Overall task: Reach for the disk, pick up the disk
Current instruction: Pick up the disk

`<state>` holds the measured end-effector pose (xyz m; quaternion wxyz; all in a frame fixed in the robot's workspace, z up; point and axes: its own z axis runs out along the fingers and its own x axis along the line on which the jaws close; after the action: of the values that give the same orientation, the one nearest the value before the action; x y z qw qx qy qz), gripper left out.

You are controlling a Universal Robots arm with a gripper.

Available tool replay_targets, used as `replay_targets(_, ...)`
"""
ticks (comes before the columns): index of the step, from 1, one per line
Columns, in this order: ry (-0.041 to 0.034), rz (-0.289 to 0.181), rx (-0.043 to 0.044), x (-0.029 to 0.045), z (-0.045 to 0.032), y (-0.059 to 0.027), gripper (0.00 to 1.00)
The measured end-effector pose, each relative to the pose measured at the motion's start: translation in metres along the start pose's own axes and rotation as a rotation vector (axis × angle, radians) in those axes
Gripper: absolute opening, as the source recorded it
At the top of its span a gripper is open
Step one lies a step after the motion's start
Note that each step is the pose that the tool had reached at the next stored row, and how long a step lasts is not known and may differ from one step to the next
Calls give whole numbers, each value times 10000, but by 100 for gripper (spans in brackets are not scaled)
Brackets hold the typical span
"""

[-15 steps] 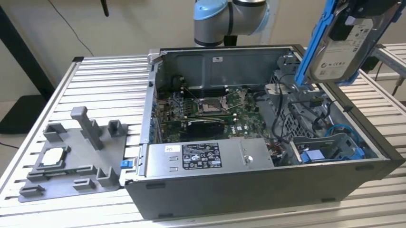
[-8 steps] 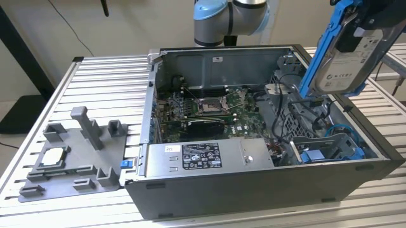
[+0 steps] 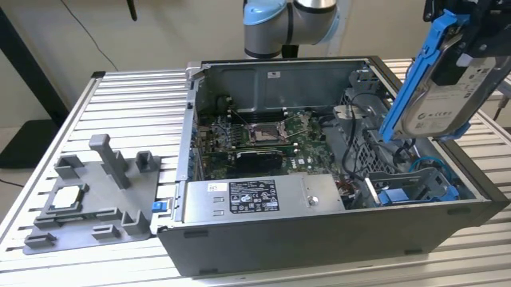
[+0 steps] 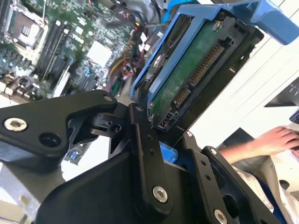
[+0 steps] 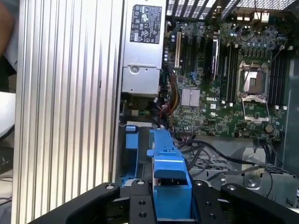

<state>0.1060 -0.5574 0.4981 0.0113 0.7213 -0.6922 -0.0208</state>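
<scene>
The rectangular silver metal disk [image 3: 447,98] has a matt white paper label and a glossy bright blue plastic frame. The black gripper [image 4: 156,140] looks like matt metal. The ribbed aluminium table [image 3: 136,104] has a dull sheen.

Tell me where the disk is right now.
The disk is in the gripper, lifted above the open computer case at the exterior view's right, tilted over the drive bay end.

Slatted metal table [image 3: 119,98], open computer case [image 3: 335,230], grey fixture tray [image 3: 92,206]
</scene>
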Motion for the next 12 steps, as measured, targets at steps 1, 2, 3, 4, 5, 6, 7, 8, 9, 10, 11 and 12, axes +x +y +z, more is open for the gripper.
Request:
replay_targets(1,1,1,0,30,4,14,0)
replay_targets(2,2,0,0,58,9,26,0)
replay_targets(3,0,1,0,85,15,38,0)
replay_targets(4,1,0,0,110,21,51,0)
replay_targets(5,1,1,0,131,27,63,0)
replay_targets(6,1,1,0,146,33,74,0)
replay_targets(7,2,1,0,157,39,84,0)
replay_targets(8,1,1,0,166,46,94,0)
replay_targets(9,-2,1,-1,173,54,102,0)
replay_targets(10,0,0,0,177,62,106,0)
replay_targets(11,1,0,0,184,70,109,0)
replay_targets(12,2,0,0,192,82,111,0)
